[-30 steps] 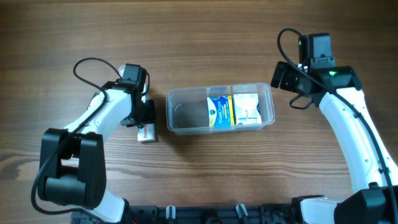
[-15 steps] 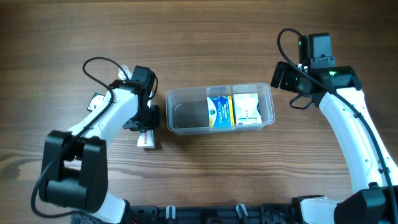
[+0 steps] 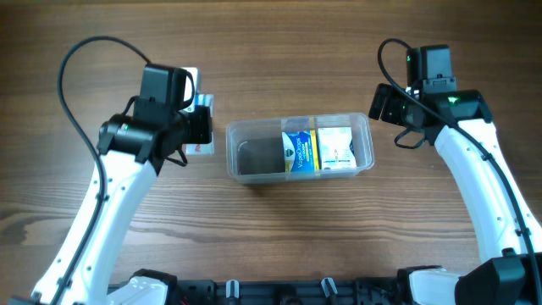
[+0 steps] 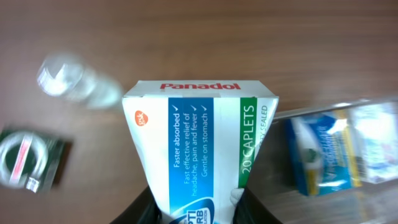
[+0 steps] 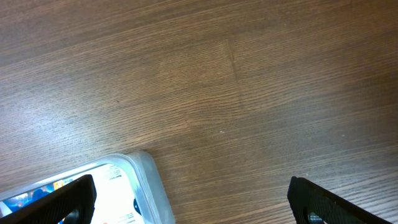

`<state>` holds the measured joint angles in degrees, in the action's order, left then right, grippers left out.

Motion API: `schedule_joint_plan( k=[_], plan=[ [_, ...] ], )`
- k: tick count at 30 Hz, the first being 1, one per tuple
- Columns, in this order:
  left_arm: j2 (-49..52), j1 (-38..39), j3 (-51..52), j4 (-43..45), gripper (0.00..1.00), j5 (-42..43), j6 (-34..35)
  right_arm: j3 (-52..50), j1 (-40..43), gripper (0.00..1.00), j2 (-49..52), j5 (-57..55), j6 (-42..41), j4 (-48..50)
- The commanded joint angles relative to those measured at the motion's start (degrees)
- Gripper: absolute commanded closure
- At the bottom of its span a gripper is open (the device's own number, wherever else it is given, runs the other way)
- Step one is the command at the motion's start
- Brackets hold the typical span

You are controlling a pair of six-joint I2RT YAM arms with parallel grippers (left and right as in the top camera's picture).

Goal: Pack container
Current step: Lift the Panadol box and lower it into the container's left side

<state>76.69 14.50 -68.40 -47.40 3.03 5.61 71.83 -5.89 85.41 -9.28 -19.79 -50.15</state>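
Observation:
The clear container (image 3: 242, 154) lies at the table's middle. A blue and yellow box (image 3: 296, 151) and a white box (image 3: 335, 147) stand in its right half; its left half is bare. My left gripper (image 3: 200, 129) is shut on a white, blue and green Panadol box (image 3: 203, 119), held in the air just left of the container. In the left wrist view the Panadol box (image 4: 199, 143) sits between the jaws of the left gripper (image 4: 199, 214), and the container's boxes (image 4: 326, 152) show to the right. My right gripper (image 3: 385, 103) is open and empty beside the container's right end (image 5: 149, 183).
In the left wrist view a small clear bottle (image 4: 74, 81) lies blurred on the wood to the left. A dark packet with a white ring (image 4: 28, 165) lies below it. In the right wrist view the right gripper (image 5: 196, 202) has bare wooden table between its fingers.
My left gripper took the Panadol box off the table in front of the container's left end, lifted it and carried it toward the far side. The right arm has not moved.

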Motion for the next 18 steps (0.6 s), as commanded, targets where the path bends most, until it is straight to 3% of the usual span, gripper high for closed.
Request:
schedule_joint_plan(
  k=[1,7,8,9,15,18],
  plan=[
    [-0.92,4.61,-0.61,3.1,0.72,3.82,-12.46,0.55,0.24,0.0,0.7,-0.83,0.24,0.17],
    [2.45,13.77,-0.61,7.43,0.77,3.21,-26.16,0.55,0.24,0.0,0.7,-0.83,0.26,0.17],
    [3.72,15.78,-0.61,7.93,0.69,2.91,-29.53,0.55,0.24,0.0,0.7,-0.83,0.26,0.17],
    [4.39,16.7,-0.61,8.02,0.66,2.89,-31.54,0.55,0.24,0.0,0.7,-0.83,0.24,0.17],
    [9.46,18.49,-0.61,8.02,0.66,2.78,-39.8,0.55,0.24,0.0,0.7,-0.83,0.26,0.17],
    [12.44,18.49,-0.61,8.02,0.72,0.98,-43.12,0.55,0.24,0.0,0.7,-0.83,0.24,0.17]
  ],
)
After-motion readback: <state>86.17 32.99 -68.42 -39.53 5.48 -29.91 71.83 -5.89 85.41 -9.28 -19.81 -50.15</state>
